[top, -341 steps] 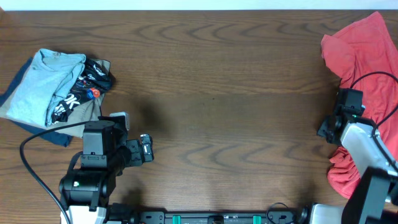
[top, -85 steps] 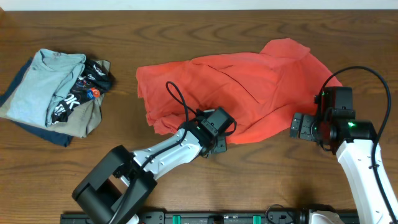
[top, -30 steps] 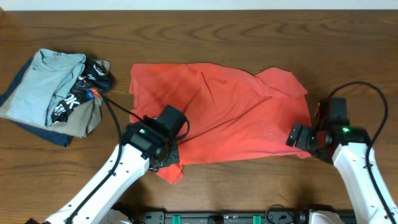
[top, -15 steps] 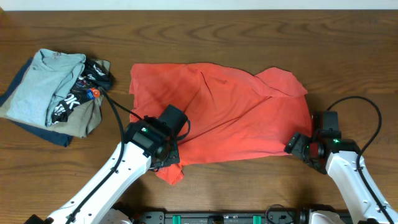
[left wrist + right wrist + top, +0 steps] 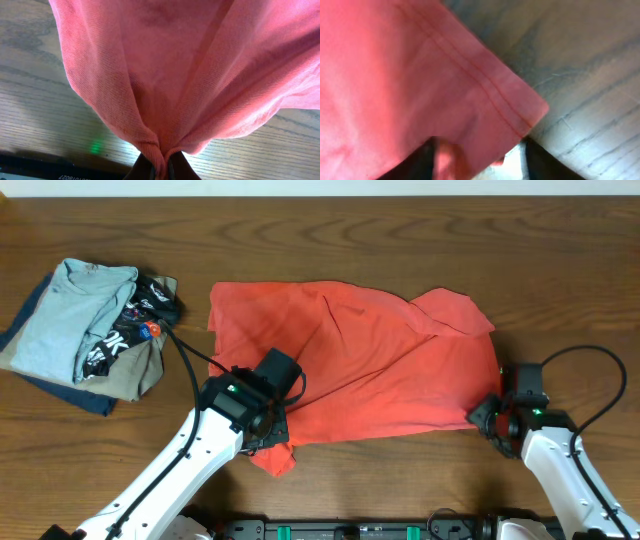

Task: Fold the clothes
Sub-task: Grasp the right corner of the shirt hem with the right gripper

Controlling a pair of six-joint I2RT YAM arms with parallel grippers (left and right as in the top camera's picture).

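Note:
The clothes, a coral-red T-shirt (image 5: 350, 360), lie spread across the middle of the table, plain side up with no lettering showing. My left gripper (image 5: 270, 428) is at the shirt's front-left edge. In the left wrist view it (image 5: 160, 167) is shut on a gathered pinch of the fabric (image 5: 175, 75), which fans away from the tips. My right gripper (image 5: 488, 417) sits at the shirt's front-right corner. In the right wrist view its jaws (image 5: 477, 160) stand apart around the stitched hem corner (image 5: 510, 110), with a bright gap still beside the right finger (image 5: 542, 162).
A pile of folded garments lies at the far left: a light blue-grey shirt (image 5: 75, 315), a black garment with white print (image 5: 135, 330) and a tan piece (image 5: 140, 372). Bare wooden table (image 5: 350, 240) surrounds the shirt. A black cable (image 5: 590, 380) loops off the right arm.
The right gripper has shifted left and toward the table's front, onto the shirt's front-right corner, and its jaws have narrowed around the hem. The left gripper has moved onto the shirt, and the shirt has gone from the table's right edge to the middle and been spread out.

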